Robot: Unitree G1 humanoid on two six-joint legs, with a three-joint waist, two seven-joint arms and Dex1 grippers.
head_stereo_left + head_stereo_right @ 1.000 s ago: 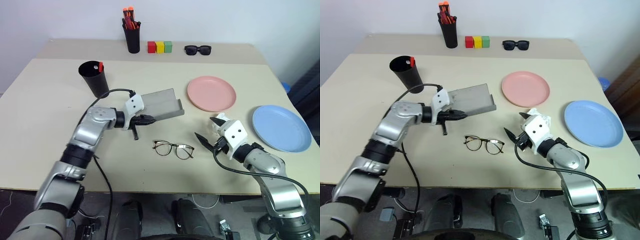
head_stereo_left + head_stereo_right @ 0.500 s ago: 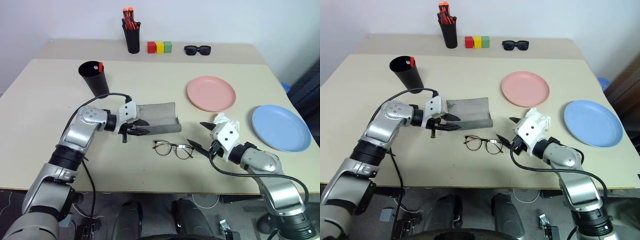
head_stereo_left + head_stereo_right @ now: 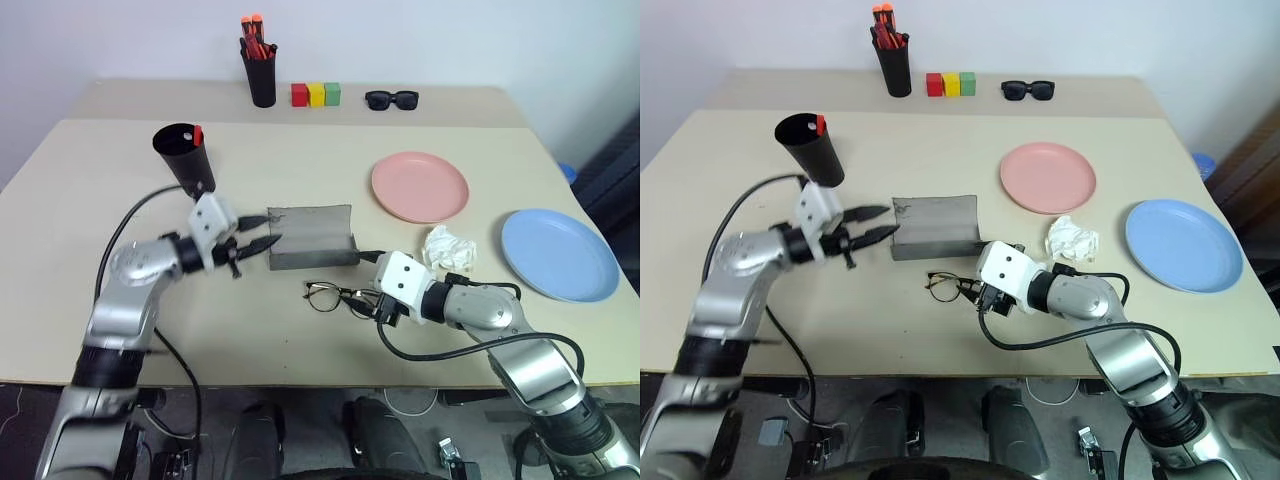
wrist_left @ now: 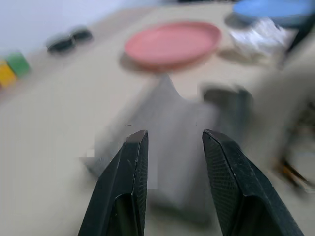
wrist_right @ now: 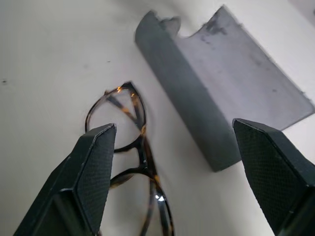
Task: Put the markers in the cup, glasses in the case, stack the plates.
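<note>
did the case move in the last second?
Yes. The case dropped from its raised tilt to lie on the table, now farther from the pink plate.

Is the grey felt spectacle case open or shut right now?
Open: the grey felt spectacle case lies on the table with its lid folded back, hollow showing.

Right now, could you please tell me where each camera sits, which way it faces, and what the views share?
Head views: from the head, looking forward and down over the table; both arms show.
Left wrist view: on the left wrist, looking along the open left tool at the grey case.
Right wrist view: on the right wrist, looking down between the open right tool onto the glasses.
Shared: all show the case.
</note>
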